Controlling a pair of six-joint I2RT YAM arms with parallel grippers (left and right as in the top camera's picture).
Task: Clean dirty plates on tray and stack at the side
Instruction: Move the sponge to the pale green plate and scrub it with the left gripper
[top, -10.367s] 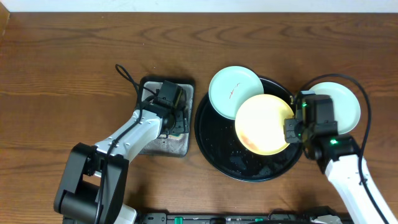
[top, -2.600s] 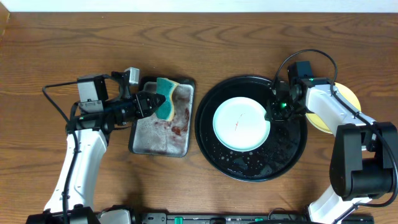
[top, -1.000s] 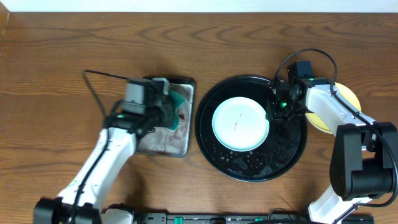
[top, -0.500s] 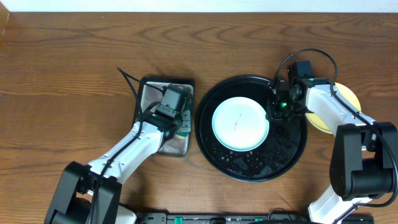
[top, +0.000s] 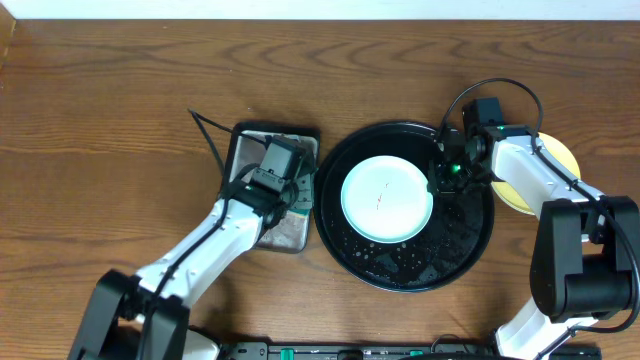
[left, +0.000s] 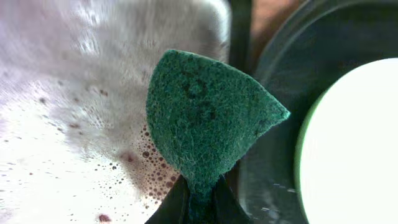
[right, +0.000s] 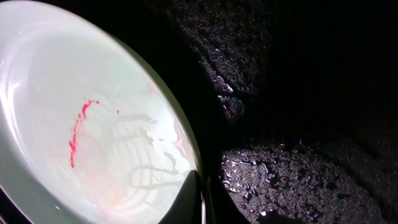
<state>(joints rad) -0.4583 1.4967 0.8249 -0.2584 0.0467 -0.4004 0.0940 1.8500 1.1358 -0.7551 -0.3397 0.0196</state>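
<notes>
A pale mint plate (top: 387, 197) with a thin red smear (right: 78, 130) lies in the middle of the black tray (top: 400, 270). My right gripper (top: 438, 180) is shut on the plate's right rim; in the right wrist view its fingers (right: 194, 202) pinch the edge of the plate (right: 93, 112). My left gripper (top: 296, 198) hangs over the right edge of the grey pan (top: 245, 140), beside the tray. It is shut on a green sponge (left: 205, 118), which sticks out from the fingers (left: 177, 202). A yellow plate (top: 560, 160) lies on the table right of the tray, partly under the right arm.
The pan (left: 68, 118) has a wet, stained metal floor with reddish specks. The tray floor (right: 298, 93) is wet. Cables (top: 205, 128) loop above the pan and over the right arm (top: 500, 88). Bare wooden table (top: 100, 100) stretches to the left and back.
My left arm has carried the sponge a little to the right, from over the pan to its edge by the tray. The right gripper has put the yellow plate down right of the tray and taken hold of the mint plate.
</notes>
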